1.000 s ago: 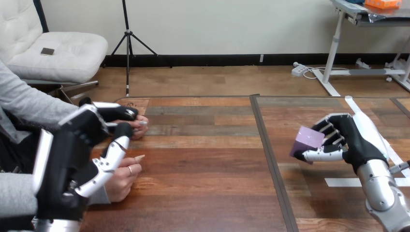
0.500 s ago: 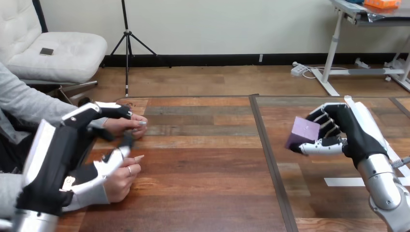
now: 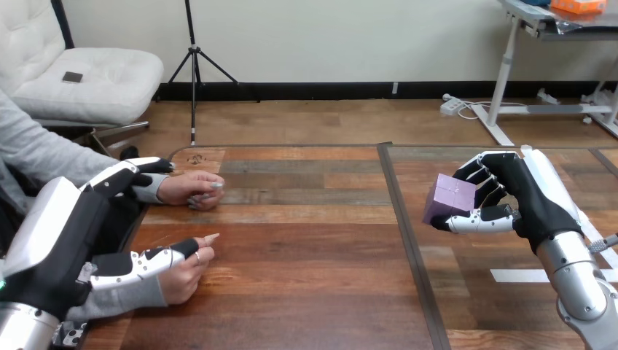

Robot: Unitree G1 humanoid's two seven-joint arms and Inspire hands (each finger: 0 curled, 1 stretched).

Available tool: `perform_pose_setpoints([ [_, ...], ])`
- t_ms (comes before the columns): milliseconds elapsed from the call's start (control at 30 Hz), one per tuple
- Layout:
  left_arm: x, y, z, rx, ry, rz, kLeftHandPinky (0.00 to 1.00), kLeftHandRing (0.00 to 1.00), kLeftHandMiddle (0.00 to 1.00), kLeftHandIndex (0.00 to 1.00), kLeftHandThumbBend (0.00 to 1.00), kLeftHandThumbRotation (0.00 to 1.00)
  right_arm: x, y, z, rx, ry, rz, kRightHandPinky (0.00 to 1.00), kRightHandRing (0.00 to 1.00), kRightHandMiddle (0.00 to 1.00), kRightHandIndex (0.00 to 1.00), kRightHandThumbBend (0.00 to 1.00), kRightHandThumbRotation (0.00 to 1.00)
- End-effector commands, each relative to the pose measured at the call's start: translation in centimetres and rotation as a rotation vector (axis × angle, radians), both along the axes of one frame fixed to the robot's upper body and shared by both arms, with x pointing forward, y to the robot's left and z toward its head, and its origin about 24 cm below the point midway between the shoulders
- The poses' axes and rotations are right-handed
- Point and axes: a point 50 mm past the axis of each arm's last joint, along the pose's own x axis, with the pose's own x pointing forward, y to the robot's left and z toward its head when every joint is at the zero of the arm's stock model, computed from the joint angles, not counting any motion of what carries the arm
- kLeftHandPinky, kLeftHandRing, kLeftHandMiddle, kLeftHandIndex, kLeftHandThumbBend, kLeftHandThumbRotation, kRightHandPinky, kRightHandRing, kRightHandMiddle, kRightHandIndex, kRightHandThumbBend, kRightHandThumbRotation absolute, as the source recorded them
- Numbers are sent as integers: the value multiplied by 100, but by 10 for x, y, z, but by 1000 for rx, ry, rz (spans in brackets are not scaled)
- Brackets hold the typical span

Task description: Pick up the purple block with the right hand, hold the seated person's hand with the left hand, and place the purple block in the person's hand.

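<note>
Nearest us, our left hand [image 3: 62, 240] is spread open, its thumb lying along the person's nearer hand [image 3: 184, 271] without curling round it. Farther out, our right hand [image 3: 528, 200] grips the purple block [image 3: 450, 197] between thumb and curled fingers, clear of the table [image 3: 306, 292]. Beyond, our left fingers [image 3: 120, 177] stretch straight beside the person's farther hand [image 3: 191, 189].

Purple block [image 3: 450, 198], tilted, gripped in right hand [image 3: 523, 203], person's nearer hand [image 3: 184, 271] curled on table

Left hand [image 3: 51, 248], right hand [image 3: 528, 204]: black, white-shelled; silver forearms [image 3: 579, 284].
</note>
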Motion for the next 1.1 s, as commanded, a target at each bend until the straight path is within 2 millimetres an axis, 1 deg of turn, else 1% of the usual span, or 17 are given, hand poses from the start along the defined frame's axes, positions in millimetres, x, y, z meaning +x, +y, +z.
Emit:
perform_pose_setpoints([
  [0,7,-5,25,62,-20,-61,64,82,86,83,97,38,10,-2,29,10,-133,10,39,41,44,45,84,0],
  [167,9,-4,31,139,23,-88,65,84,89,86,99,44,10,-2,30,12,-134,12,39,42,45,45,84,0],
  [333,12,-4,34,189,28,-109,64,83,88,86,100,46,10,-2,30,16,-136,17,39,42,45,45,83,0],
  [733,19,-1,37,298,59,-132,64,81,86,84,100,37,11,-1,28,30,-132,6,39,42,45,45,84,0],
  [1067,25,0,36,384,54,-136,61,76,80,79,100,32,10,0,28,30,-129,9,39,41,44,45,83,0],
])
